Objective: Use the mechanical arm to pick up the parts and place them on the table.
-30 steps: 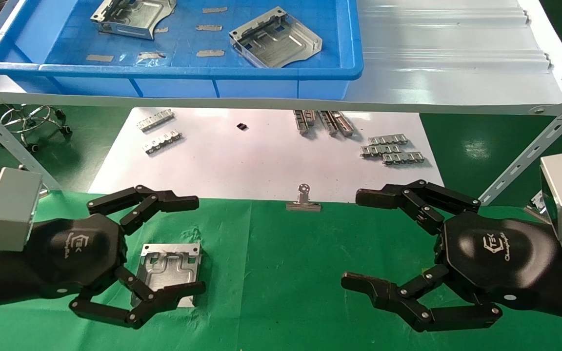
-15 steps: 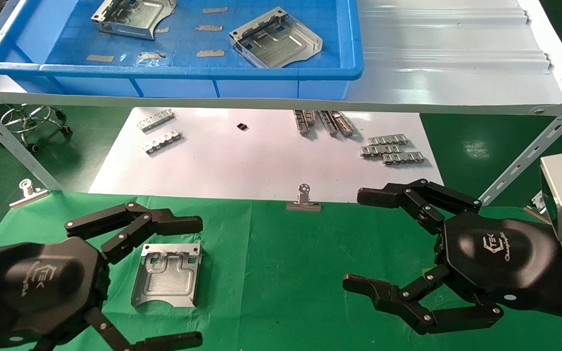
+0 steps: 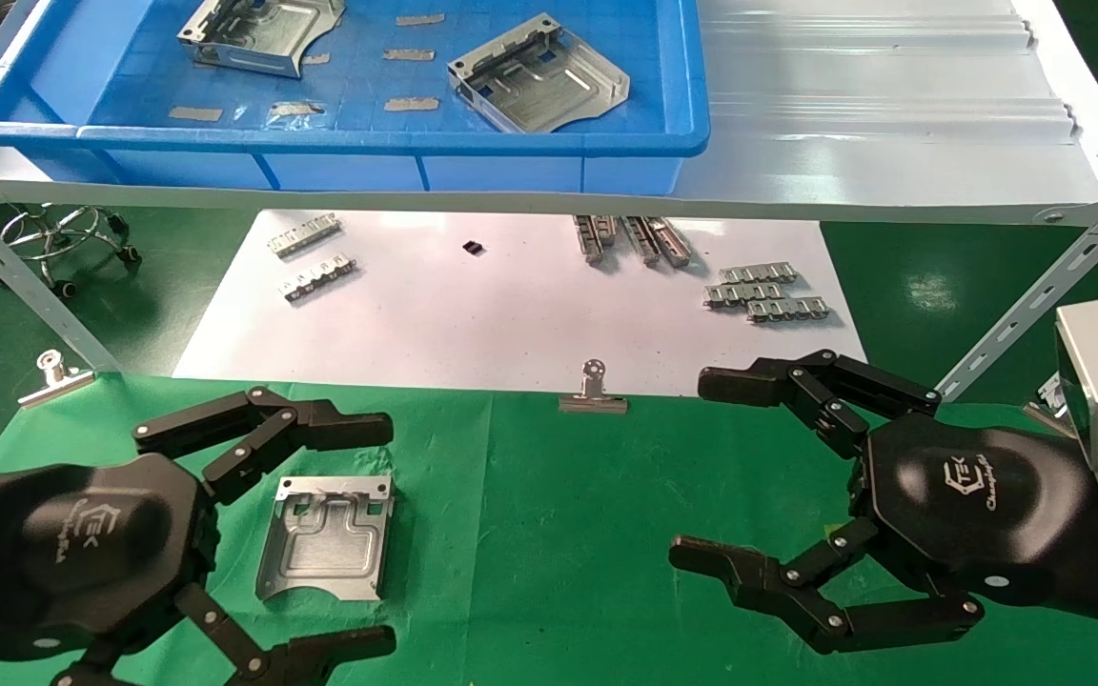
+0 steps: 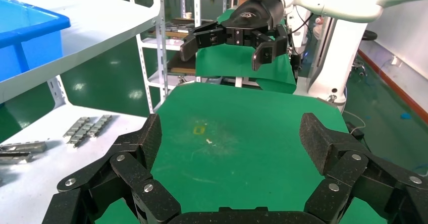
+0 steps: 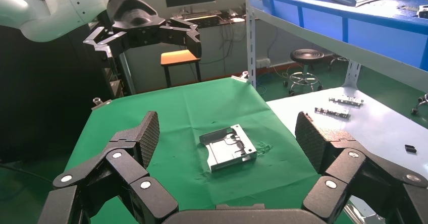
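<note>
One silver sheet-metal part point(image 3: 328, 539) lies flat on the green-cloth table point(image 3: 549, 534); it also shows in the right wrist view point(image 5: 228, 147). My left gripper point(image 3: 373, 538) is open and empty, raised above the part and holding nothing; its fingers point(image 4: 146, 141) spread wide over bare cloth. My right gripper point(image 3: 711, 472) is open and empty above the right side of the table. Two more parts point(image 3: 258, 33) point(image 3: 539, 74) lie in the blue bin point(image 3: 339, 138) on the shelf.
A grey metal shelf point(image 3: 892, 124) overhangs a white sheet point(image 3: 511, 305) carrying small toothed metal strips point(image 3: 763, 293). Silver binder clips point(image 3: 593, 393) point(image 3: 55, 376) hold the cloth's far edge. A yellow mark point(image 4: 199, 130) sits on the cloth.
My left gripper rose and shifted a little above the part, which stays flat on the cloth. My right gripper has barely moved.
</note>
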